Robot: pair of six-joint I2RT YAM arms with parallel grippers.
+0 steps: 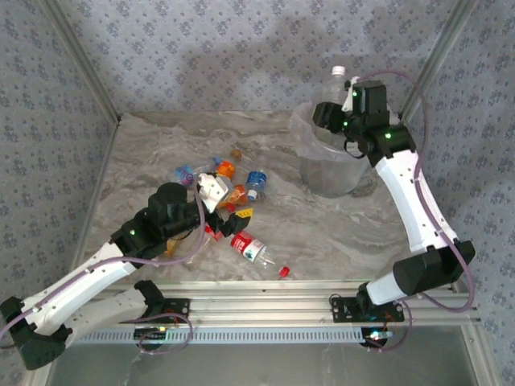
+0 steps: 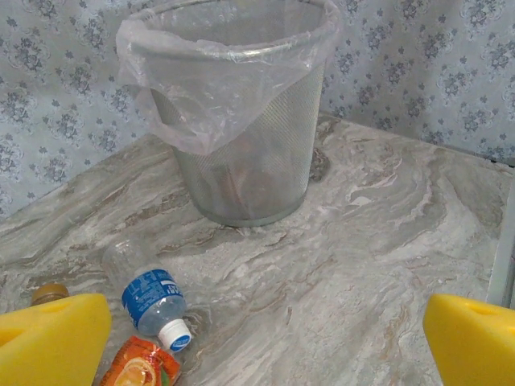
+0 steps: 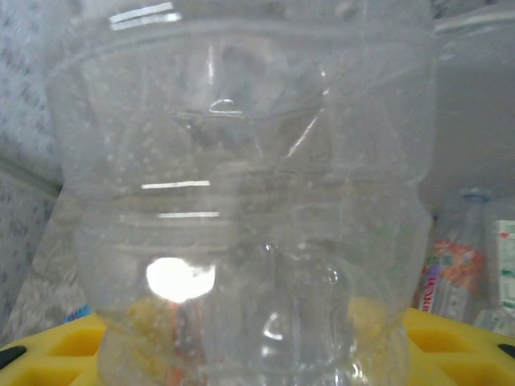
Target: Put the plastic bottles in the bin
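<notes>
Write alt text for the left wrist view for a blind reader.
A bag-lined mesh bin stands upright on the marbled table, against patterned walls. Nearer the camera lie a blue-labelled bottle and an orange-labelled bottle, beside one yellow finger of the open left gripper.

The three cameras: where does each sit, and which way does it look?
Top external: above, behind the arms, looking down at the table; left gripper and right gripper show.
Left wrist: on the left arm, facing the bin across the table; its yellow fingers show.
Right wrist: on the right arm, close against a clear bottle between its fingers.
Shared: bin and blue-labelled bottle, top and left wrist.
</notes>
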